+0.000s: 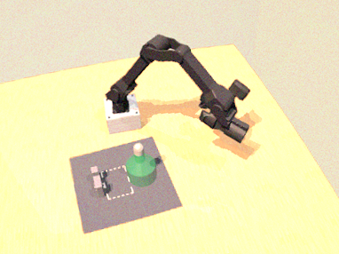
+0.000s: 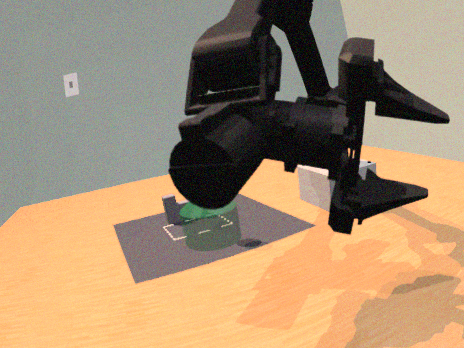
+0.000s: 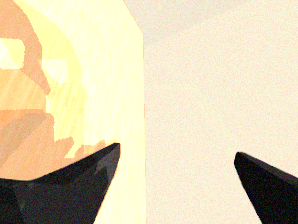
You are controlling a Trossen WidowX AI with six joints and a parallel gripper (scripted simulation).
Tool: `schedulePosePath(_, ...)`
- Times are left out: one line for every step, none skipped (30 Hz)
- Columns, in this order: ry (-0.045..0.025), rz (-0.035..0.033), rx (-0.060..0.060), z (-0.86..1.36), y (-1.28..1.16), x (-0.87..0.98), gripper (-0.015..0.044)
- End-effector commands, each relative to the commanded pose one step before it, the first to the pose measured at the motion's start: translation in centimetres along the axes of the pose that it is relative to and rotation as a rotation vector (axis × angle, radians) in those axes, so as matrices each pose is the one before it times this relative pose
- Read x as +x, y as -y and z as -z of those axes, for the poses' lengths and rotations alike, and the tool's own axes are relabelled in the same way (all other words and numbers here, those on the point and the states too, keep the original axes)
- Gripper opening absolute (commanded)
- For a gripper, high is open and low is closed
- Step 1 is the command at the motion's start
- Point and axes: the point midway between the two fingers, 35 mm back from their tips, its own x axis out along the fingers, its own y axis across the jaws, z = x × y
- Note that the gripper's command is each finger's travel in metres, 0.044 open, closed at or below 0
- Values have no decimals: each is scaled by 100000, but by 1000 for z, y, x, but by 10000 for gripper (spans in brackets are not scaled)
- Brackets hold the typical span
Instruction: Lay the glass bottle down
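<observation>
Standing upright on the dark mat [image 1: 128, 211] [image 2: 145, 260], the green bottle [image 1: 142, 170] [image 2: 212, 230] is waiting just right of the dashed outline [image 1: 121, 196] [image 2: 175, 239]. Well apart from it, the black fingers [image 2: 437, 156] are spreading wide, holding nothing.

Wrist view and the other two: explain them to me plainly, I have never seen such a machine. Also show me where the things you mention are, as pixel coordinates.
The machine is a black jointed robot arm on a pale block-shaped base [image 1: 124, 123] [image 2: 314, 187]. Its two-fingered black gripper [image 2: 438, 156] [image 3: 176, 153] is open and holds nothing.

The top picture looks down over the yellow wooden table [image 1: 230, 230] [image 2: 60, 300]. The exterior one looks across it from beside the arm. The wrist one looks out past the fingers.

On a dark grey mat [image 1: 123, 212] [image 2: 142, 260] stand an upright green glass bottle [image 1: 142, 171] [image 2: 212, 235] and a grey U-shaped rest [image 1: 97, 181] [image 2: 171, 210], with a white dashed outline [image 1: 121, 196] [image 2: 169, 233] marked there.
</observation>
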Motion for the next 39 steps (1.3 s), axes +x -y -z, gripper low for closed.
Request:
schedulePosePath(-643, -913, 752, -53, -35, -171, 426)
schedulePosePath(-1335, -1766, 1592, -102, -75, -353, 440)
schedulePosePath(-2133, -2621, 2451, -145, -133, -542, 440)
schedulePosePath(-2922, -3254, 3211, -167, -207, -704, 440)
schedulePosePath(-3769, -3681, 3915, -169, -287, -848, 440)
schedulePosePath(-4823, -4157, 4838, -146, -426, -1027, 440)
schedulePosePath(-5664, -4178, 5471, -85, -548, -1130, 440)
schedulePosePath(-6190, -3862, 5812, 5, -643, -1159, 440)
schedulePosePath(-6569, -3429, 6054, 107, -717, -1160, 440)
schedulePosePath(-6888, -2964, 6286, 217, -778, -1151, 440)
schedulePosePath(-7161, -2479, 6519, 333, -825, -1136, 440)
schedulePosePath(-7374, -1964, 6795, 461, -856, -1114, 440)
schedulePosePath(-7570, -1485, 6982, 571, -878, -1087, 440)
schedulePosePath(-7709, -980, 7215, 692, -883, -1056, 440)
schedulePosePath(-7805, -476, 7445, 812, -875, -1020, 440)
schedulePosePath(-7862, 24, 7671, 928, -853, -979, 440)
schedulePosePath(-7880, 516, 7893, 1040, -819, -936, 440)
schedulePosePath(-7864, 996, 8110, 1145, -771, -888, 440)
schedulePosePath(-7492, 1385, 7969, 1187, -678, -798, 440)
schedulePosePath(-6121, 1452, 6707, 1044, -500, -613, 440)
schedulePosePath(-6197, 1771, 6988, 1114, -459, -591, 440)
schedulePosePath(-6147, 2068, 7147, 1162, -402, -558, 440)
schedulePosePath(-6037, 2402, 7391, 1192, -342, -528, 440)
schedulePosePath(-5908, 2607, 7294, 1225, -268, -480, 440)
schedulePosePath(-5809, 2889, 7433, 1253, -201, -448, 440)
schedulePosePath(-3554, 1937, 4691, 788, -74, -253, 440)
schedulePosePath(-1173, 671, 1577, 245, -5, -75, 440)
schedulePosePath(-32, -791, -25, -5, 0, 71, 440)
schedulePosePath(-56, -1436, -42, -8, 0, 129, 440)
schedulePosePath(-69, -2070, -96, -10, 11, 181, 440)
schedulePosePath(-77, -2792, -112, -15, 18, 245, 440)
schedulePosePath(-76, -3588, -117, -19, 28, 317, 440)
schedulePosePath(-119, -3879, -107, -12, 43, 353, 440)
schedulePosePath(96, -4335, 431, -40, 9, 405, 440)
schedulePosePath(-19, -4313, -102, -20, 69, 385, 440)
schedulePosePath(22, -4443, -63, -22, 83, 399, 440)
schedulePosePath(65, -4513, -21, -23, 97, 408, 440)
schedulePosePath(106, -4525, 21, -22, 109, 412, 440)
schedulePosePath(113, -3562, 46, -27, 101, 326, 440)
